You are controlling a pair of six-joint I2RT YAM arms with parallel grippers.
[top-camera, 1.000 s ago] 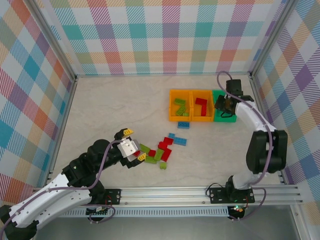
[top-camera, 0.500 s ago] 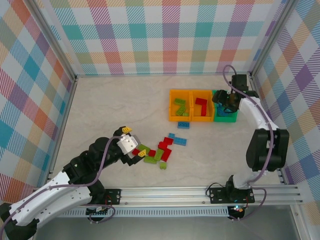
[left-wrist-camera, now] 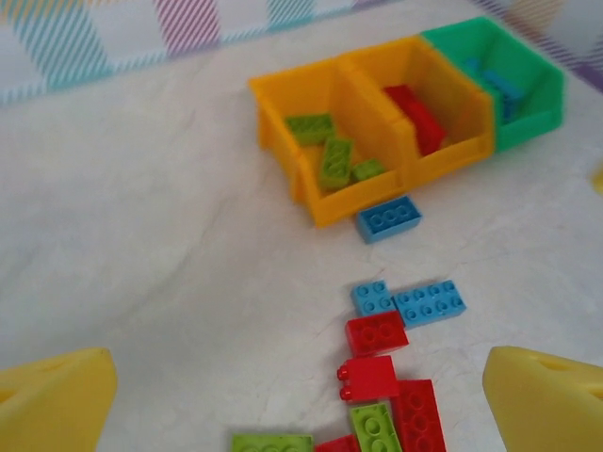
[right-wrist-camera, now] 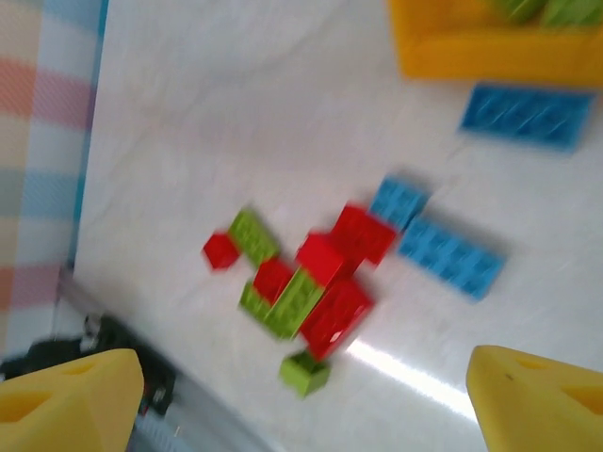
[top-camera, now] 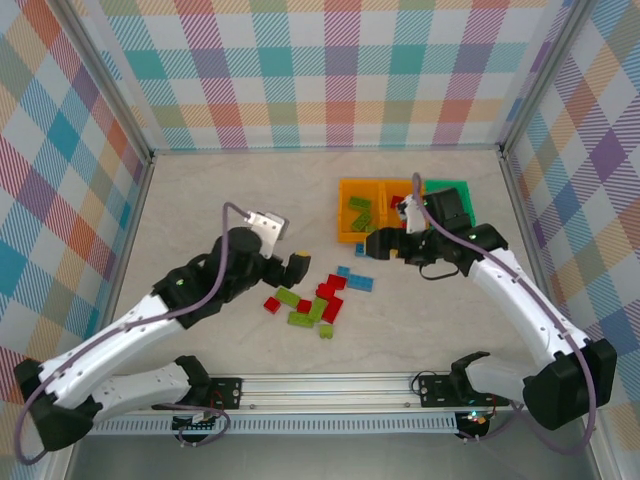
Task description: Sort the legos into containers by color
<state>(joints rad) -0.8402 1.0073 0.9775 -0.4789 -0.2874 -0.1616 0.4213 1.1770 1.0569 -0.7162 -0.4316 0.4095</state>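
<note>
You have both hands spread open and empty, the left hand [left-wrist-camera: 300,400] and the right hand [right-wrist-camera: 301,395] hanging near the loose legos [top-camera: 315,300] scattered on the bench [top-camera: 200,200] before the containers [left-wrist-camera: 339,205], whose bins hold green, red and blue bricks separately.

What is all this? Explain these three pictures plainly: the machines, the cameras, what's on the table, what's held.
Two robot arms stand at the table's near edge. The wide picture is from a camera above and behind them; the other two from wrist cameras, yellow fingertips at the bottom corners. Both the left end effector and the right end effector are open, holding nothing. Loose green, red and blue studded plastic bricks lie on the pale table near three joined open plastic bins, two orange, one green.
</note>
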